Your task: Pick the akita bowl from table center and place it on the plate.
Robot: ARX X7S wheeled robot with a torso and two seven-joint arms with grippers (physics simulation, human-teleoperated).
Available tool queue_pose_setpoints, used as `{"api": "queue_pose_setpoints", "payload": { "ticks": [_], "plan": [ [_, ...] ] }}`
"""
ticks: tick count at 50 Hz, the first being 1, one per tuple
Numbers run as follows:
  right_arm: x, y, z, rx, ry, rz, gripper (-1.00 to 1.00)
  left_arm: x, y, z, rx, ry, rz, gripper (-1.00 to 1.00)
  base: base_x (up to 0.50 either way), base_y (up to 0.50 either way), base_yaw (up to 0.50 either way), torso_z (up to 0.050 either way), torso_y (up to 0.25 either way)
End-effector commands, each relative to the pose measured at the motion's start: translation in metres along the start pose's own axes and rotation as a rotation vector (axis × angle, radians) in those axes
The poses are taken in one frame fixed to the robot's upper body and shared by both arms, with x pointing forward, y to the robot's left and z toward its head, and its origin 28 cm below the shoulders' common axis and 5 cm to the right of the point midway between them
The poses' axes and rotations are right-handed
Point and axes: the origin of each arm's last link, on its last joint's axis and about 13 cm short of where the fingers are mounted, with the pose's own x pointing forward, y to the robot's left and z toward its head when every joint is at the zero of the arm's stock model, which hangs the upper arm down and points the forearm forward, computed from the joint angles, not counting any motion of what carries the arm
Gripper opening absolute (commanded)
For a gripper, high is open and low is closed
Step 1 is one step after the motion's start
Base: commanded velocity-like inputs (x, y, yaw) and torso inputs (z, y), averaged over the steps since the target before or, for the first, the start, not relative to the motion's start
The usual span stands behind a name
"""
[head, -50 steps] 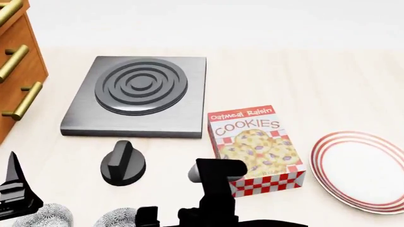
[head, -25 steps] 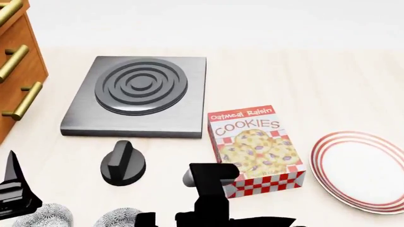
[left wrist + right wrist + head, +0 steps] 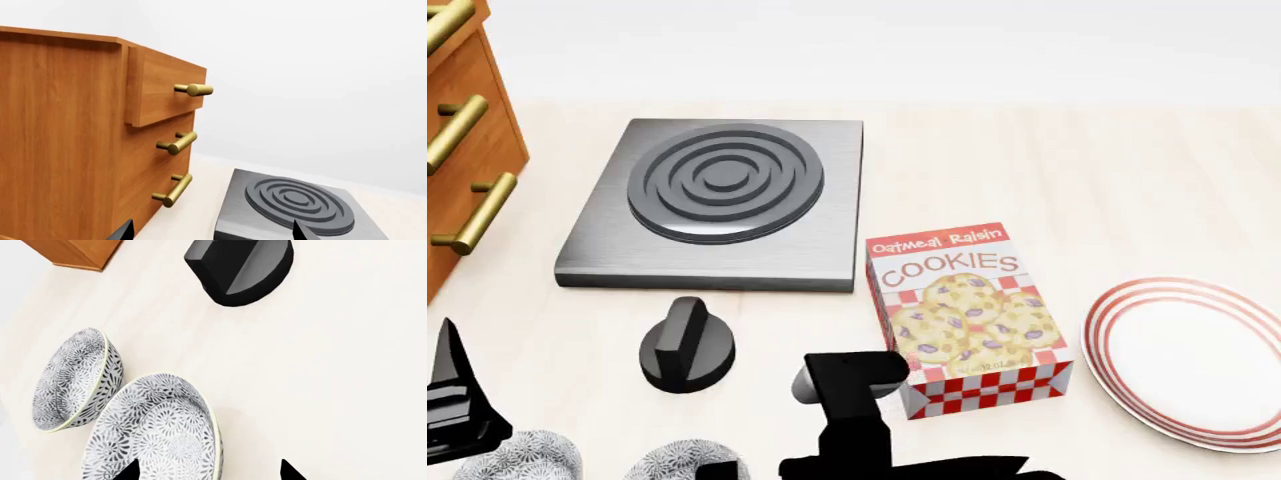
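Your right gripper [image 3: 207,471] has its jaws apart, empty, with only the two dark tips showing in the right wrist view. They hang over the akita bowl [image 3: 157,432], one tip above its speckled side, the other above bare worktop [image 3: 333,390] beside it. The bowl sits at the near edge of the worktop, toward the near left corner, just beside its twin bowl [image 3: 77,380]; whether the two touch, you cannot tell. Both wear a dense grey-black pattern with a pale rim.

Your left gripper [image 3: 210,234] also has its jaws apart and empty, facing the wooden drawer cabinet [image 3: 80,140] and the grey burner plate [image 3: 293,205].

A black knob [image 3: 687,345] lies just beyond the bowls. The cookie box [image 3: 968,315] lies between the bowls and the plate [image 3: 1194,360], which rests at the right edge. Open worktop stretches beyond the box toward the far edge.
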Motion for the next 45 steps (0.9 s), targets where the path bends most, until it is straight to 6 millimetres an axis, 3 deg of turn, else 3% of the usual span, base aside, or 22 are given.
{"api": "queue_pose_setpoints", "payload": {
  "ticks": [1, 22, 23, 39, 45],
  "plan": [
    [0.005, -0.002, -0.003, 0.005, 0.018, 0.007, 1.0, 0.0, 0.0, 0.001, -0.001, -0.002, 0.001, 1.0, 0.0, 0.0, 0.0, 0.0, 0.0],
    [0.007, -0.002, -0.004, -0.001, 0.028, 0.022, 1.0, 0.0, 0.001, 0.002, -0.002, -0.003, 0.001, 1.0, 0.0, 0.0, 0.0, 0.0, 0.0],
    [0.007, -0.002, -0.004, -0.004, 0.028, 0.022, -1.0, 0.0, 0.001, 0.002, -0.002, -0.003, 0.002, 1.0, 0.0, 0.0, 0.0, 0.0, 0.0],
    [0.001, -0.001, -0.002, -0.008, -0.03, 0.018, -1.0, -0.002, 0.0, 0.004, -0.002, -0.013, -0.005, 1.0, 0.0, 0.0, 0.0, 0.0, 0.0],
    [-0.013, 0.002, 0.008, -0.02, -0.127, 0.012, -1.0, -0.003, 0.001, 0.006, 0.002, -0.018, -0.009, 1.0, 0.0, 0.0, 0.0, 0.0, 0.0]
  ]
}}
